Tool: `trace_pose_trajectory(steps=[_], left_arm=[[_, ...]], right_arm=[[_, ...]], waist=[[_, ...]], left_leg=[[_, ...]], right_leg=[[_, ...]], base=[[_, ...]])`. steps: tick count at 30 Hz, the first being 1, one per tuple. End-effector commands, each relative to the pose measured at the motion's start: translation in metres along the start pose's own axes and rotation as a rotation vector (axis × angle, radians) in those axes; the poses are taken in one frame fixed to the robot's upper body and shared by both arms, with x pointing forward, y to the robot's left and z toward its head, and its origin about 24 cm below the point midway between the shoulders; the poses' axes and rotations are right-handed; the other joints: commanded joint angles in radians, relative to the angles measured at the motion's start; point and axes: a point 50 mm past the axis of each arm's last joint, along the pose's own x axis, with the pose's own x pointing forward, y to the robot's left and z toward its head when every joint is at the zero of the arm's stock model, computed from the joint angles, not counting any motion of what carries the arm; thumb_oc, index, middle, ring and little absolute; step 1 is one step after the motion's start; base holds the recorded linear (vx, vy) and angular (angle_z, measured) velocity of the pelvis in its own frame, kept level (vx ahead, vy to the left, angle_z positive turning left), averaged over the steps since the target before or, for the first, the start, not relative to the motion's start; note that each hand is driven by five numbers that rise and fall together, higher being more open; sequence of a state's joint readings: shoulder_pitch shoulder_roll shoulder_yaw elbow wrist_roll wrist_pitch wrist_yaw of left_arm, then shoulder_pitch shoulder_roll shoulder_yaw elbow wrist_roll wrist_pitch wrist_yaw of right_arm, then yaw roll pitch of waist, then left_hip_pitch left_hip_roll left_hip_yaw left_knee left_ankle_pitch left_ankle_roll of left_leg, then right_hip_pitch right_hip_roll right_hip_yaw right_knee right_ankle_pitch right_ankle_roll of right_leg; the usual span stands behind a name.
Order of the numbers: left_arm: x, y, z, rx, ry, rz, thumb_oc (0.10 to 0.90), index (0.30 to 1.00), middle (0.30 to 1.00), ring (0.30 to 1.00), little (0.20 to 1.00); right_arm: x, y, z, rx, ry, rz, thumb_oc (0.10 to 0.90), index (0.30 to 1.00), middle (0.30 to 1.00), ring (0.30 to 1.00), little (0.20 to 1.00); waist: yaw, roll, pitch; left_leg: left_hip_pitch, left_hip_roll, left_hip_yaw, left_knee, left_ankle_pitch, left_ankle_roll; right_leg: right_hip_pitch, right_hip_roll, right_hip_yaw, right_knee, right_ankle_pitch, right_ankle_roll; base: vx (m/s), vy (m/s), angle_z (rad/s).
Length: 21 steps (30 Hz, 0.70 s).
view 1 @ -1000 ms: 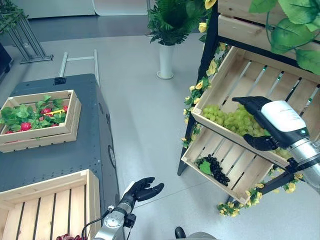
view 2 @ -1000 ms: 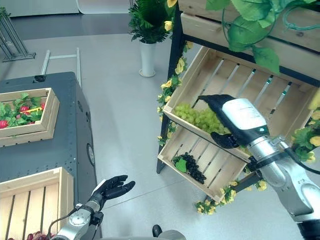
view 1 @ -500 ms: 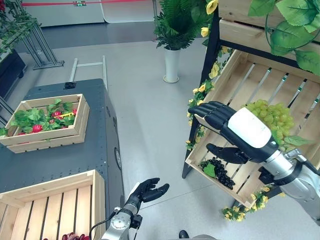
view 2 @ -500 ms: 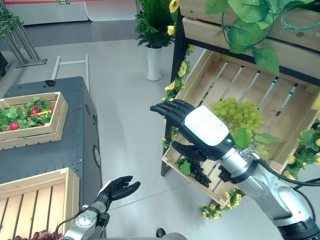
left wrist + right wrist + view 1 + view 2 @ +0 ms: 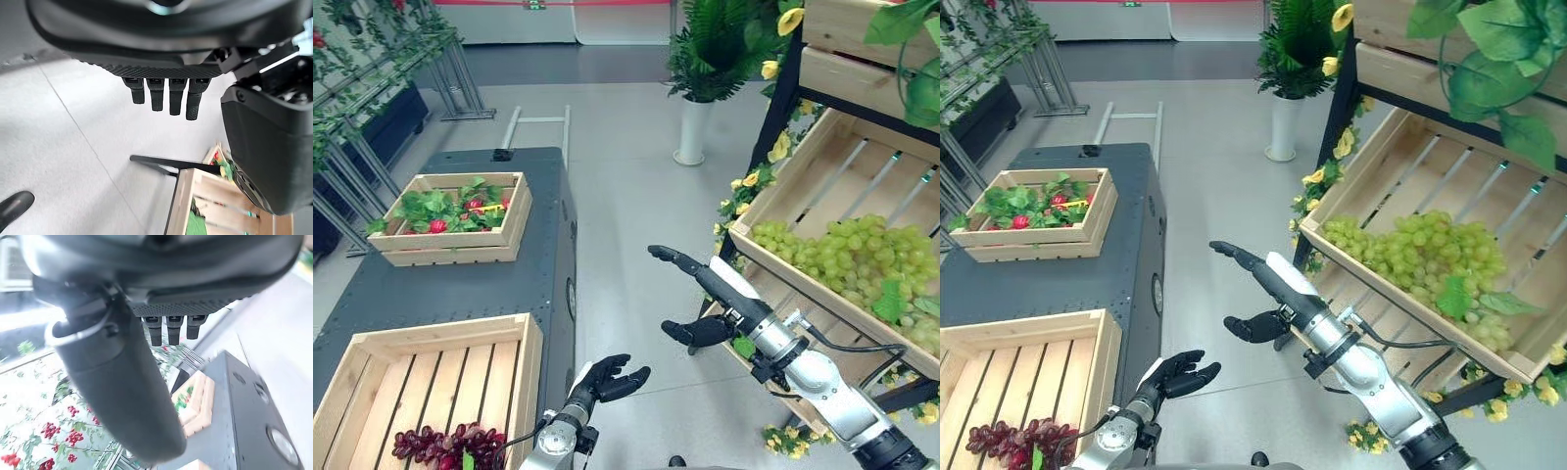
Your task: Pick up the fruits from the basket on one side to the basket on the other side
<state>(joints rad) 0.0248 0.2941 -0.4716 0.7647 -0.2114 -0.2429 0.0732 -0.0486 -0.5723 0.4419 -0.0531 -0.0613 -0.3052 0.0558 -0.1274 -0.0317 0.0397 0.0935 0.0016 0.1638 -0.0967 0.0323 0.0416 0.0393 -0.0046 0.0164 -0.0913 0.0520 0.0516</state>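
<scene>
A heap of green grapes (image 5: 842, 259) lies in the slanted upper crate (image 5: 822, 181) of the shelf on the right. My right hand (image 5: 724, 291) hangs open and empty in the air left of that crate, its fingers (image 5: 168, 330) straight and pointing toward the dark table (image 5: 431, 299). On that table, a bunch of red grapes (image 5: 445, 443) lies in the near wooden crate (image 5: 524, 362). My left hand (image 5: 607, 377) hovers open and empty low beside the table's corner, with straight fingers (image 5: 161, 95).
A second crate (image 5: 445, 245) with green leaves and small red fruits stands farther back on the table. Below the grape crate is a lower shelf crate (image 5: 1371, 313). A white potted plant (image 5: 690, 132) stands on the floor behind. Yellow flowers trim the shelf frame.
My right hand has left the green grapes and swung left and down, empty, with its fingers straightened. The camera has shifted, bringing the near crate's red grapes into view. The left hand barely moved.
</scene>
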Motion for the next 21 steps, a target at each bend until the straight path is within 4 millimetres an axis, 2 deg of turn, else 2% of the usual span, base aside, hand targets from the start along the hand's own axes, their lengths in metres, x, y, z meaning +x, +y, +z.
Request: trace_pose_trajectory(steps=[1,9,14,17,19,21], left_arm=[[0.018,0.007,0.054,0.028,-0.204,0.02,0.8,0.9,0.9,0.9,0.9],[0.018,0.013,0.062,0.051,-0.244,0.085,0.8,0.9,0.9,0.9,0.9],[0.016,0.018,0.057,0.068,-0.232,0.116,0.8,0.9,0.9,0.9,0.9],[0.013,0.024,0.057,0.065,-0.258,0.134,0.8,0.9,0.9,0.9,0.9],[0.01,0.032,0.067,0.027,-0.318,0.159,0.8,0.9,0.9,0.9,0.9],[0.009,0.035,0.073,0.011,-0.347,0.173,0.8,0.9,0.9,0.9,0.9]], right_arm=[[0.026,-0.014,0.029,0.051,-0.176,-0.085,0.8,0.9,0.9,0.9,0.9],[0.028,0.005,0.015,0.083,-0.104,-0.087,0.8,0.9,0.9,0.9,0.9],[0.028,0.009,0.006,0.098,-0.056,-0.084,0.8,0.9,0.9,0.9,0.9],[0.024,0.013,-0.007,0.165,0.009,-0.105,0.8,0.9,0.9,0.9,0.9],[0.017,0.02,-0.021,0.253,0.069,-0.131,0.8,0.9,0.9,0.9,0.9],[0.014,0.024,-0.027,0.271,0.084,-0.138,0.8,0.9,0.9,0.9,0.9]], waist=[[0.036,0.005,0.011],[0.067,0.009,0.033],[0.085,0.008,0.037],[0.098,0.009,0.037],[0.111,0.013,0.044],[0.118,0.017,0.05]], left_leg=[[0.013,-0.025,-0.051,0.009,-0.117,-0.01],[0.009,-0.033,-0.072,0.009,-0.108,-0.007],[0.008,-0.036,-0.09,0.009,-0.106,-0.007],[0.007,-0.037,-0.103,0.009,-0.103,-0.009],[0.001,-0.038,-0.115,0.009,-0.098,-0.008],[-0.006,-0.039,-0.121,0.009,-0.094,-0.008]], right_leg=[[0.027,0.006,-0.028,0.004,-0.032,0.036],[0.037,-0.001,-0.06,0.004,-0.043,0.026],[0.046,-0.005,-0.08,0.004,-0.052,0.021],[0.052,-0.008,-0.097,0.006,-0.058,0.018],[0.048,-0.01,-0.104,0.013,-0.063,0.014],[0.044,-0.012,-0.109,0.017,-0.065,0.012]], base=[[-0.01,-0.023,0.11],[-0.02,-0.027,0.13],[0.0,-0.04,0.14],[0.03,-0.052,0.18],[0.01,-0.046,0.07],[-0.01,-0.029,0.19]])
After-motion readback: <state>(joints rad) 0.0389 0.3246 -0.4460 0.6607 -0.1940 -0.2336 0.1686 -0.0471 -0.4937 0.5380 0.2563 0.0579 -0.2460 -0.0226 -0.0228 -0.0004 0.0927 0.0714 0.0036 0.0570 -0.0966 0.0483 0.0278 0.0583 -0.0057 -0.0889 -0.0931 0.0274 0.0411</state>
